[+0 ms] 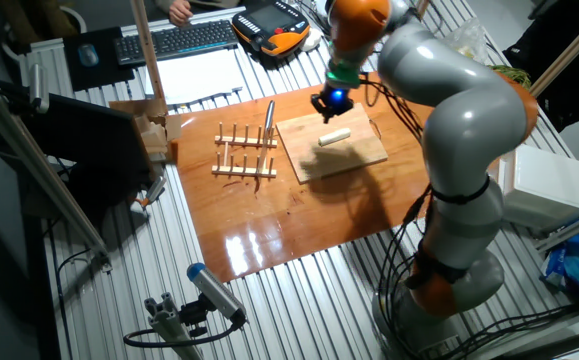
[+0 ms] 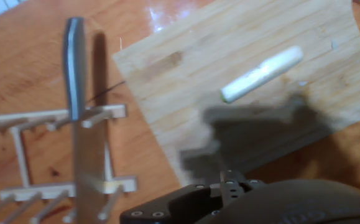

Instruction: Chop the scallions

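Note:
The scallions are one short pale cream stalk piece (image 1: 334,137) lying whole on the wooden cutting board (image 1: 314,158). In the hand view the piece (image 2: 263,73) lies slanted on the board (image 2: 186,93), with a dark shadow just below it. My gripper (image 1: 329,106) hangs above the board, well above the stalk and apart from it. Nothing shows between its fingers, and their spacing is not visible. Only the hand's dark body (image 2: 229,202) shows at the bottom of the hand view. A knife (image 1: 268,118) rests in the wooden rack (image 1: 244,155) left of the board.
The knife (image 2: 77,93) stands upright between the rack's pegs (image 2: 24,155), close to the board's left corner. A brown wooden tabletop (image 1: 269,230) carries the rack and board. A keyboard (image 1: 174,40) and an orange-black device (image 1: 274,28) lie behind; a white box (image 1: 554,185) stands at right.

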